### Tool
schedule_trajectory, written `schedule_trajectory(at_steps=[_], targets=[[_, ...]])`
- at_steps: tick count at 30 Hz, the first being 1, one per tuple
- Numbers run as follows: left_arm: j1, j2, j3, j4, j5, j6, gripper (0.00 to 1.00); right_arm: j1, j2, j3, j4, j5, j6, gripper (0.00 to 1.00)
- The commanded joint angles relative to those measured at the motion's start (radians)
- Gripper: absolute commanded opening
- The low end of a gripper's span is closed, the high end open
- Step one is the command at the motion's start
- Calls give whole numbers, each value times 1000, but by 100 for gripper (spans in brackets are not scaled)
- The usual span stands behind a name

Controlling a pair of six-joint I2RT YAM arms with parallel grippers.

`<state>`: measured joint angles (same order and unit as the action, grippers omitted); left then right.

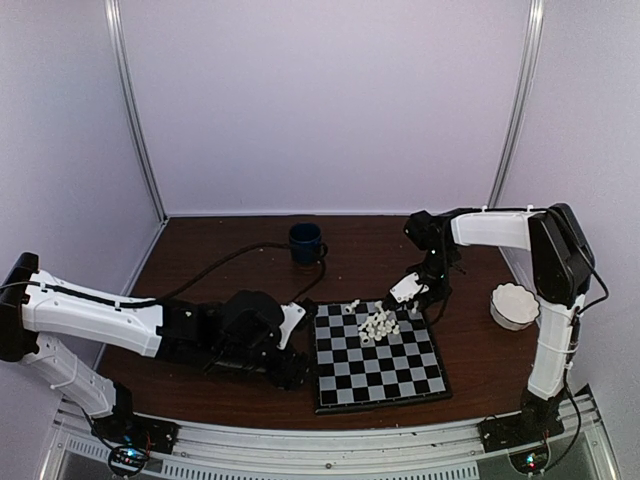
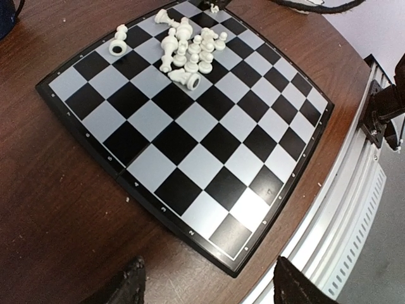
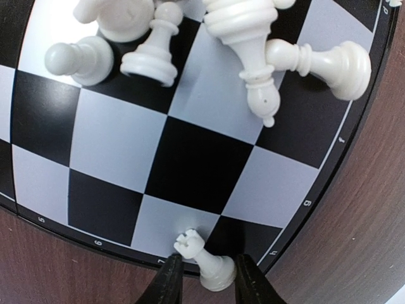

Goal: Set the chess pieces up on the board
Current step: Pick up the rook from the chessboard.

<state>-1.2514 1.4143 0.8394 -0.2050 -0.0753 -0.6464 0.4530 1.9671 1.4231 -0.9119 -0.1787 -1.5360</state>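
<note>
The board (image 1: 380,355) lies on the brown table in front of both arms. A heap of white chess pieces (image 1: 378,325) sits near its far edge, some upright, some toppled; one or two pieces (image 1: 352,305) lie apart at the far left corner. My right gripper (image 1: 408,290) hovers over the far right edge of the board (image 3: 190,158), closing on a tilted white rook (image 3: 205,263) by the border. The heap (image 3: 250,50) lies just to its left. My left gripper (image 2: 209,285) is open and empty by the near left corner of the board (image 2: 190,145), far from the heap (image 2: 190,54).
A dark blue mug (image 1: 306,242) stands at the back of the table with a black cable beside it. A white scalloped bowl (image 1: 514,305) stands right of the board, by the right arm. The metal rail (image 2: 354,209) runs along the table's near edge.
</note>
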Motion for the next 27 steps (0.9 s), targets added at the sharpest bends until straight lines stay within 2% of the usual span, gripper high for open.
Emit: schedule_trajectory(at_steps=[1,11,13,19,23,27], targets=[[-9,10,-1,54,-9,-8,69,11,-6,-7,-32,18,20,27],[-14,19,-1,77,-11,-8,68,11,-34,-34,-30,10,104,14],[-14,19,12,67,-57,-17,67,5,-55,-36,-33,-16,141,11],[-14,42,106,11,-229,-22,68,-21,-165,-10,-101,-254,393,8],[-14,102,227,-37,-247,-49,69,-20,-269,-48,-111,-462,587,8],[-12,152,319,-48,-204,-137,66,2,-373,-126,-52,-539,733,8]])
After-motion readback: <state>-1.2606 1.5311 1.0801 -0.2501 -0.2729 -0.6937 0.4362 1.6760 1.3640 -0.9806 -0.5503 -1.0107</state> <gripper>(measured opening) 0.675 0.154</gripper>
